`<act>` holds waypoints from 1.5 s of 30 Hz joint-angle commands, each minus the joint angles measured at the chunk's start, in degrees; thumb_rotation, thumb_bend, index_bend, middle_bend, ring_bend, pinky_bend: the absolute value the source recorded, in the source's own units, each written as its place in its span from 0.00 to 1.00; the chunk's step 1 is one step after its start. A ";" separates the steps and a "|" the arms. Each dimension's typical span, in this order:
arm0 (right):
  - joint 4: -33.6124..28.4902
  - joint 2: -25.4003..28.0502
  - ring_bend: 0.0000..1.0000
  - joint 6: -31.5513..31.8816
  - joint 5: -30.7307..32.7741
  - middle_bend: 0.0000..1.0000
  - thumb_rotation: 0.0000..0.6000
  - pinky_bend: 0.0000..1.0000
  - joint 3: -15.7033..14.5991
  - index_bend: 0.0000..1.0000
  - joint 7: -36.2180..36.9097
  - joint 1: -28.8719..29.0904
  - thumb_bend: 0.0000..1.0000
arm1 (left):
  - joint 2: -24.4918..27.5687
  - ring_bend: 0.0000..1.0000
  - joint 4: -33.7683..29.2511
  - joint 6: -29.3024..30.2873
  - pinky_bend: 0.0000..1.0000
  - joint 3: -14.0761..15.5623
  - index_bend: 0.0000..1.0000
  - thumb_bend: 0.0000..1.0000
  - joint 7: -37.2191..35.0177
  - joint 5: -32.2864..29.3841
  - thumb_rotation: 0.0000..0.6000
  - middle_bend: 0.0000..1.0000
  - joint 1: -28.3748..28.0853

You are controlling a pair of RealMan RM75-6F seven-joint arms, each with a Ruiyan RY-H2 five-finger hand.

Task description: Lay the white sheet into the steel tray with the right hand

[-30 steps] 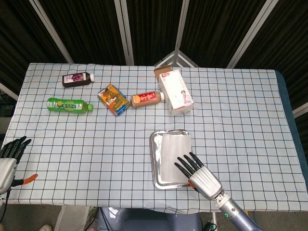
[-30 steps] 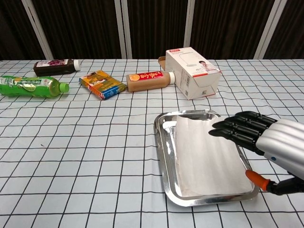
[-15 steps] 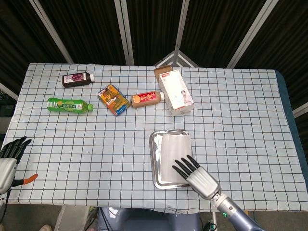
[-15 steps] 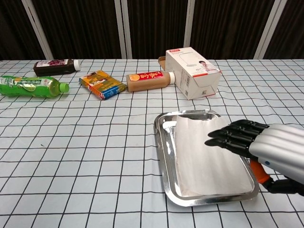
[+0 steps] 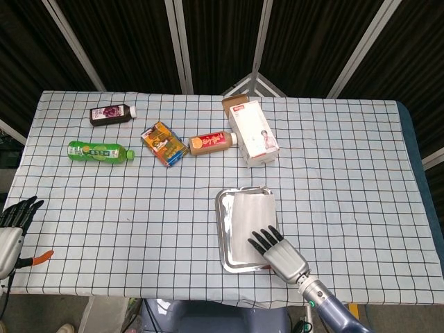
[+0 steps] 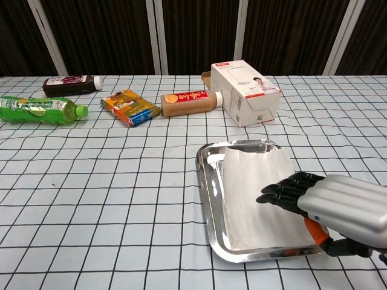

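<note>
The white sheet (image 5: 250, 218) (image 6: 257, 184) lies flat inside the steel tray (image 5: 223, 229) (image 6: 205, 181) near the table's front edge. My right hand (image 5: 279, 253) (image 6: 329, 202) hovers over the tray's near right corner, palm down, fingers stretched out toward the sheet and holding nothing. Whether the fingertips touch the sheet I cannot tell. My left hand (image 5: 12, 225) shows at the far left edge of the head view, off the table's front left corner, fingers apart and empty.
At the back of the table lie a white carton (image 5: 254, 132) (image 6: 245, 90), a brown bottle (image 5: 210, 142) (image 6: 190, 103), a colourful box (image 5: 164, 143) (image 6: 130, 107), a green bottle (image 5: 99, 151) (image 6: 39, 110) and a dark bottle (image 5: 111, 113) (image 6: 69, 84).
My right hand has drawn back toward the front edge and sunk lower over the tray's near end. The sheet and the left hand have stayed put.
</note>
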 commanded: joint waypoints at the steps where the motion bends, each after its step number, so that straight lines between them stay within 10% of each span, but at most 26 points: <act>1: -0.51 -0.11 0.00 -0.48 1.60 0.05 1.00 0.00 0.01 0.00 -1.22 0.08 1.00 | -0.01 0.00 -0.02 -0.08 0.00 0.02 0.00 0.00 0.08 0.02 1.00 0.00 -0.04; 45: 2.78 -0.46 0.00 -1.12 -0.38 0.05 1.00 0.00 -3.50 0.00 -0.36 2.99 1.00 | -0.23 0.00 -0.05 0.09 0.00 -0.13 0.00 0.00 0.68 -0.25 1.00 0.00 0.01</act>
